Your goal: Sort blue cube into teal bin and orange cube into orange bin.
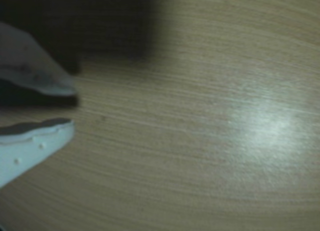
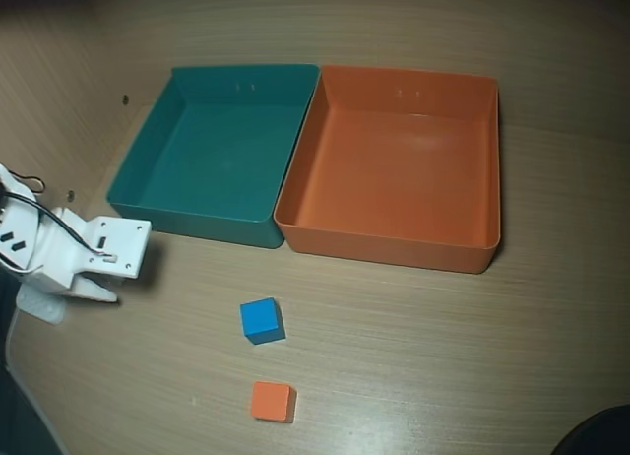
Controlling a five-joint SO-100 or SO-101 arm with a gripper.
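On the wooden worktop point(image 2: 472, 357), the small blue cube point(image 2: 262, 320) and small orange cube point(image 2: 272, 401) are lying near the empty teal plastic bin point(image 2: 212, 150) and orange plastic bin point(image 2: 399, 169); the white end effector point(image 1: 75, 107) is hovering slightly open, holding nothing

It looked like a hobbyist's desk setup: a wood-grain laminate bench point(image 2: 413, 366), with two plastic bins and a small white arm point(image 2: 74, 253).

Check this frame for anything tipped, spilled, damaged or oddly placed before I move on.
Nothing stands out. The teal bin and orange bin sit upright side by side, both empty. The blue cube and orange cube rest flat on the table, apart. The gripper holds nothing.
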